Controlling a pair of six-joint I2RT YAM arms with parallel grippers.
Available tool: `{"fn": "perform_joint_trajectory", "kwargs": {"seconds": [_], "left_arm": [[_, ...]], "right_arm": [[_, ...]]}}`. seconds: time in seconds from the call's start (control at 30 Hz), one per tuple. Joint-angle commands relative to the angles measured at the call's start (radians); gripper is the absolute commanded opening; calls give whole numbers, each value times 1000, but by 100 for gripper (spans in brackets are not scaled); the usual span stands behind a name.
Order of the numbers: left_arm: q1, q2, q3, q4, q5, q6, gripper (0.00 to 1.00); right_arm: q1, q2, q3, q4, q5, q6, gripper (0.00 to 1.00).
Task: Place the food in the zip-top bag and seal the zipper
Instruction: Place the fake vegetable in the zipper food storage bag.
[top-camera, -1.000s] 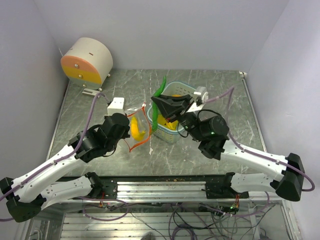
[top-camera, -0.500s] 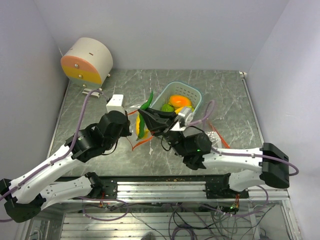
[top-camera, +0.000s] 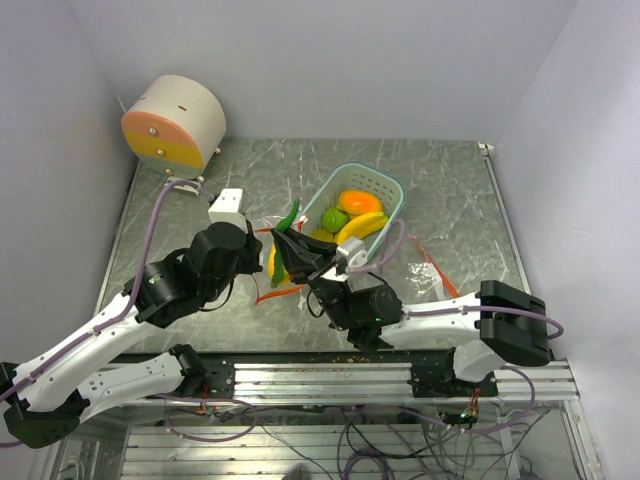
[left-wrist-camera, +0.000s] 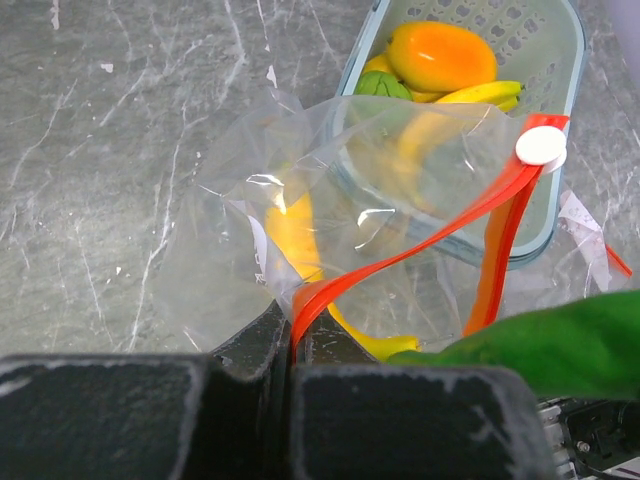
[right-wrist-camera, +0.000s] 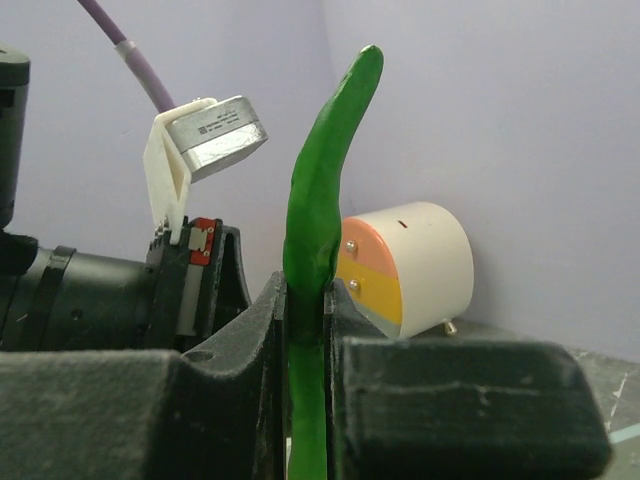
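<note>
The clear zip-top bag (left-wrist-camera: 230, 230) lies left of the teal basket (left-wrist-camera: 575, 60) with one yellow banana (left-wrist-camera: 290, 235) inside it. My left gripper (left-wrist-camera: 295, 325) is shut on the red-orange zipper (left-wrist-camera: 420, 240) at the bag's mouth, and the pale slider tab (left-wrist-camera: 541, 146) sits at the strip's far end. My right gripper (right-wrist-camera: 305, 300) is shut on the long green pepper (right-wrist-camera: 320, 190) and holds it upright just above the bag's mouth (top-camera: 289, 214). The basket (top-camera: 385, 185) holds a mango (top-camera: 360, 201), a round green fruit (top-camera: 334, 219) and a banana (top-camera: 362, 227).
A round white, orange and yellow drum (top-camera: 173, 122) stands at the back left corner. A loose bit of clear plastic with a red strip (top-camera: 435, 270) lies right of the basket. Walls close the table on three sides.
My right arm has carried the pepper from over the basket leftward and nearer, to the bag's mouth. The basket's contents came into view. The left gripper kept hold of the zipper.
</note>
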Motion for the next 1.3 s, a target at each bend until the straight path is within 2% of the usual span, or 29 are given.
{"fn": "perform_joint_trajectory", "kwargs": {"seconds": [0.0, 0.27, 0.73, 0.93, 1.0, 1.1, 1.27], "left_arm": [[4, 2, 41, 55, 22, -4, 7], [4, 10, 47, 50, 46, -5, 7], [4, -27, 140, -26, 119, -25, 7], [3, -46, 249, -139, -5, 15, 7], [3, -51, 269, -152, -63, 29, 7], [3, -63, 249, -131, -88, 31, 7], [4, -79, 164, -54, -47, 8, 7]], "right_arm": [[51, 29, -28, 177, 92, -129, 0], [97, 112, 42, 335, 68, -409, 0], [103, 153, 100, 378, 8, -619, 0], [83, 99, 53, 371, 57, -604, 0], [84, 74, 42, 320, 87, -568, 0], [79, 15, 33, 194, 113, -440, 0], [70, 15, 37, 251, 158, -350, 0]]}}
